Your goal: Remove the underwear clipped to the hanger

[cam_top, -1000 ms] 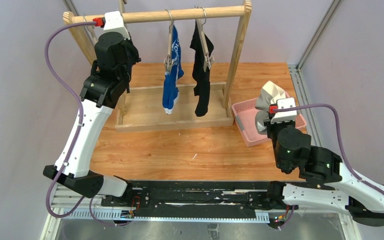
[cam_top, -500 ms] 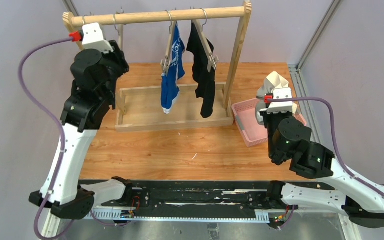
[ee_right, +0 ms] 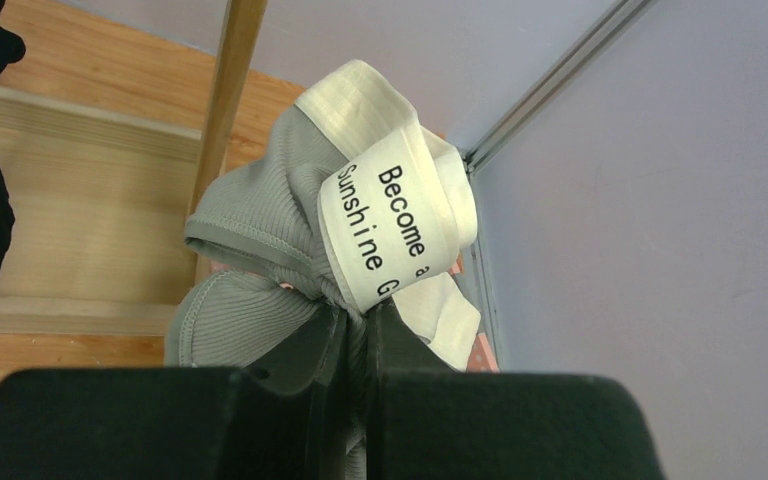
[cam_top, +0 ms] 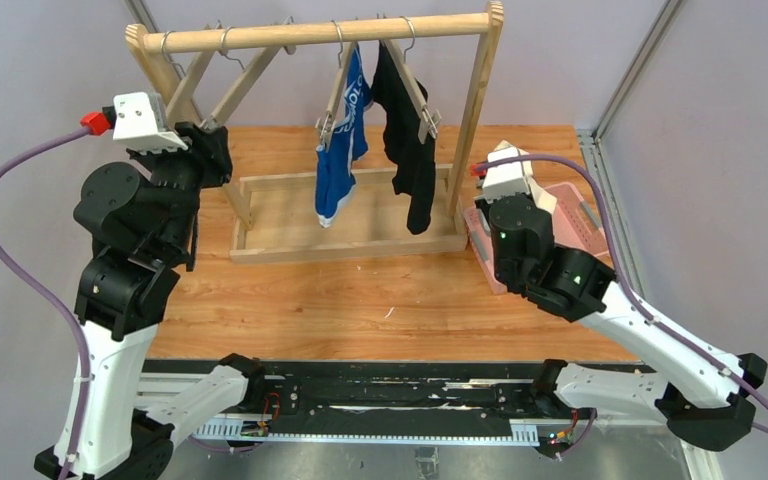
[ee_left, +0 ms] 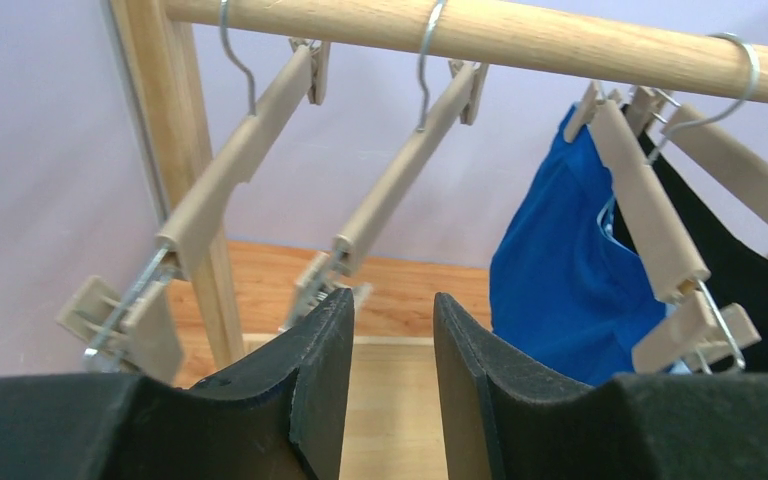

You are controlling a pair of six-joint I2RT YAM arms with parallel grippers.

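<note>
The bright blue briefs (cam_top: 338, 170) and the black briefs (cam_top: 410, 150) hang clipped to hangers on the wooden rail (cam_top: 260, 35); both also show in the left wrist view, blue (ee_left: 560, 290) and black (ee_left: 750, 290). My left gripper (ee_left: 392, 300) is open and empty, left of the rack (cam_top: 208, 150), facing two bare clip hangers (ee_left: 400, 180). My right gripper (ee_right: 357, 318) is shut on the grey-beige briefs (ee_right: 260, 240), whose white waistband (ee_right: 390, 215) bears black lettering. It holds them bunched up beside the rack's right post, by the pink basket.
A pink basket (cam_top: 585, 225) sits right of the rack, partly under my right arm. The rack's wooden base frame (cam_top: 290, 215) lies on the table. Its right post (cam_top: 475, 100) stands close to my right wrist. Metal wall rails run at the back right.
My left arm has drawn back from the rail, leftward and higher, leaving two bare hangers. My right arm has moved left toward the rack's right post with the grey-beige briefs.
</note>
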